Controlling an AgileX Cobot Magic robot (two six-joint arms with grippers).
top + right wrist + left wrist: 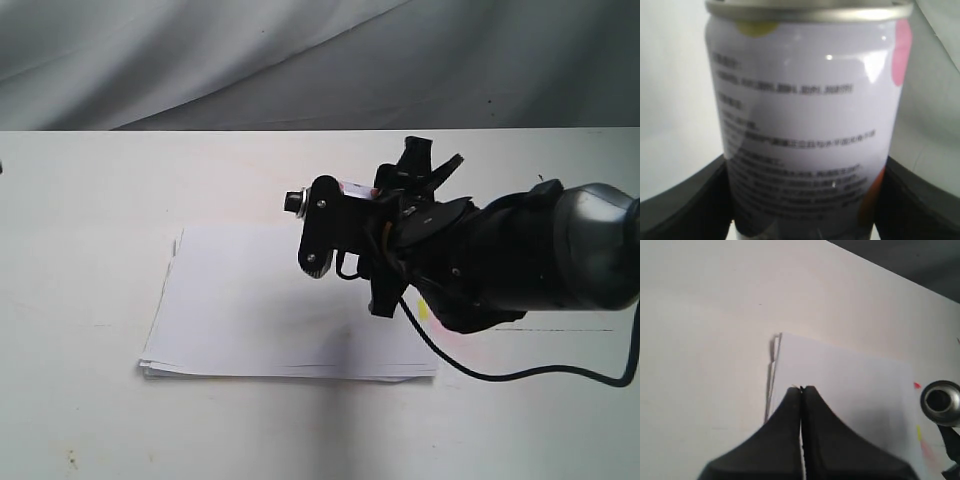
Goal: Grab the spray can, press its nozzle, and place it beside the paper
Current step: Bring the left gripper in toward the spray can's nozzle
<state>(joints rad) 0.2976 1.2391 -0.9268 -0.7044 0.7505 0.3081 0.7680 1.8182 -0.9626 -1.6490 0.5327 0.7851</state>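
The spray can, silver with a pale printed label, fills the right wrist view, and my right gripper is shut on it, a black finger on each side. In the exterior view that gripper holds the can on its side above the far edge of the white paper, its small dark-tipped end pointing left. The left wrist view shows the can's round silver end beyond the paper. My left gripper is shut and empty, seen over the paper's near edge; the exterior view does not show it.
The paper lies on a white table with a grey cloth backdrop behind it. Yellow and pink marks sit at the paper's right edge. A black cable hangs from the right arm over the table.
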